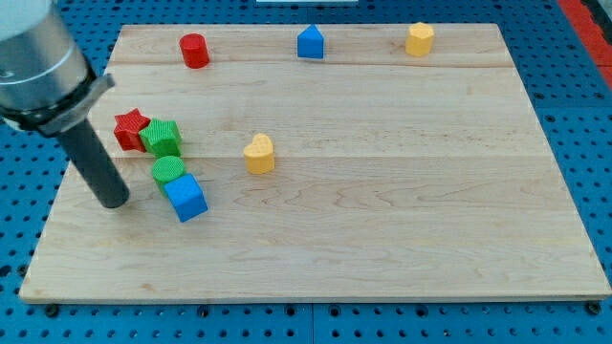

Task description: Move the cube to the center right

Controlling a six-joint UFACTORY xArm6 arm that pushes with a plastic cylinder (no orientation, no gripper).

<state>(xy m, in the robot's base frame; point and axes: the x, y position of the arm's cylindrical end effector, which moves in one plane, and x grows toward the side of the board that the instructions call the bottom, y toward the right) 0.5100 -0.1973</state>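
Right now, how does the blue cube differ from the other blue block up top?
The blue cube is box-shaped; the blue block at the view's top has a peaked, house-like top. The cube sits at the lower left against a green cylinder, near my tip; the peaked block stands alone. Both are blue and rest on the wooden board.

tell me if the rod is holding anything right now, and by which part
Nothing is held. My tip rests on the board to the view's left of the blue cube, apart from it, with no block touching it.
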